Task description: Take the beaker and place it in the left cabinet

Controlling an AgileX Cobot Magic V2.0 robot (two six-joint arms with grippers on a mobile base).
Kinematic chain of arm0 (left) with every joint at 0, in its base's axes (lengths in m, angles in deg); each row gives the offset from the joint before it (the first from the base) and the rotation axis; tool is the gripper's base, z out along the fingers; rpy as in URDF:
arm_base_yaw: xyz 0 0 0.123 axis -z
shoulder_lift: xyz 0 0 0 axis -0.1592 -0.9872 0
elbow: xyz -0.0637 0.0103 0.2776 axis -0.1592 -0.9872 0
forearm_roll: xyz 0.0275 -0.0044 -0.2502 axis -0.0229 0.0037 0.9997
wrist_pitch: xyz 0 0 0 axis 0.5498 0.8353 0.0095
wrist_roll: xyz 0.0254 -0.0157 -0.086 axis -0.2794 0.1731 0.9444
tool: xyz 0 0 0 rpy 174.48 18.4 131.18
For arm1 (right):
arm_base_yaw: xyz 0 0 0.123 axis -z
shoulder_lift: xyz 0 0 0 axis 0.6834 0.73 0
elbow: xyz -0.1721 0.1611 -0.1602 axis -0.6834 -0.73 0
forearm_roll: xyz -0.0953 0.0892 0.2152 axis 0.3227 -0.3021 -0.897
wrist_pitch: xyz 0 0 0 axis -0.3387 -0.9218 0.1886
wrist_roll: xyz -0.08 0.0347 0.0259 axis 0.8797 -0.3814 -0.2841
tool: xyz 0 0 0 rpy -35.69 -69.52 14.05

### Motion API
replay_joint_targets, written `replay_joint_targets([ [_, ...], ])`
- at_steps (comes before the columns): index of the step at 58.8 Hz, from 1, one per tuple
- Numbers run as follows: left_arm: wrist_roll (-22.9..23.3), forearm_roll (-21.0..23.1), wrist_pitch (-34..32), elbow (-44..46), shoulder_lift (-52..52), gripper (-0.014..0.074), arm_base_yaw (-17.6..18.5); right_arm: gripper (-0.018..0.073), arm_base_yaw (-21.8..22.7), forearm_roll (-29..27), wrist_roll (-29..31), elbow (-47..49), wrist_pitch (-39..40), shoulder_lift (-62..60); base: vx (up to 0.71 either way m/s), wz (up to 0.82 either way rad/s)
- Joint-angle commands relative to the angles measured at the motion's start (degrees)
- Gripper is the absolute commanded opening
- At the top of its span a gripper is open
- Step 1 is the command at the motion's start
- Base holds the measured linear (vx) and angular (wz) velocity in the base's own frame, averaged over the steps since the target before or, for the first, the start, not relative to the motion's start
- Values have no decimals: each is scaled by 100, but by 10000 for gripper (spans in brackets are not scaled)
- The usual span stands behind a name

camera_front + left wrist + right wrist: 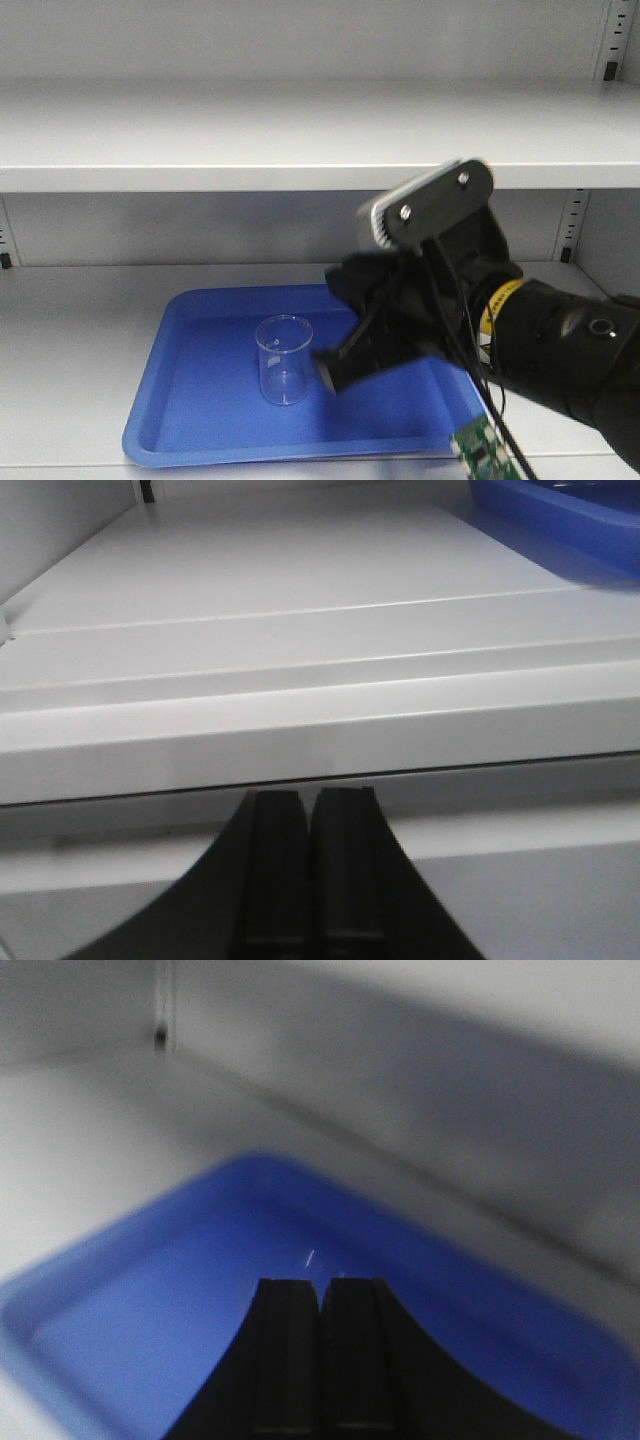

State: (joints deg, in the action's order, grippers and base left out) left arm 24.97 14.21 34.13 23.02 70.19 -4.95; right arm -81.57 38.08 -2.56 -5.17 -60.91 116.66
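I see the beaker (283, 358) standing upright in a blue tray (190, 400). The tray sits on a shelf of the left cabinet (300, 140), which is grey metal. So the beaker looks like it is already in its place.

My right end effector (335, 372) is just beside the beaker, on its right side. I cannot tell if it is touching the glass. In the right wrist view its two black fingers (285, 1360) are pressed together, and nothing is between them. I only see the blue tray under them.

My left end effector (310, 880) is pressed together too, with nothing in it. It hangs low in front of the edge of a shelf, well away from the beaker.

I think the putting-down step is done. The next move I would make is to pull my right arm back, slow and straight. I must be careful not to bump the beaker, because it is light and could tip over.
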Motion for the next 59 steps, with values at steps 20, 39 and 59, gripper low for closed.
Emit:
replay_joint_targets([
  [20, 24, 1, -474, 65, 55, 4, -1, -8, 135, -2888, 2477, 74, 1116, -364, 0, 0],
  [39, 24, 1, -474, 65, 55, 4, -1, -8, 1258, -2859, 1957, -1736, 1599, -1880, 0, 0],
  [59, 24, 1, -474, 65, 55, 4, -1, -8, 2528, -2859, 1923, -3643, 1709, -3993, 0, 0],
])
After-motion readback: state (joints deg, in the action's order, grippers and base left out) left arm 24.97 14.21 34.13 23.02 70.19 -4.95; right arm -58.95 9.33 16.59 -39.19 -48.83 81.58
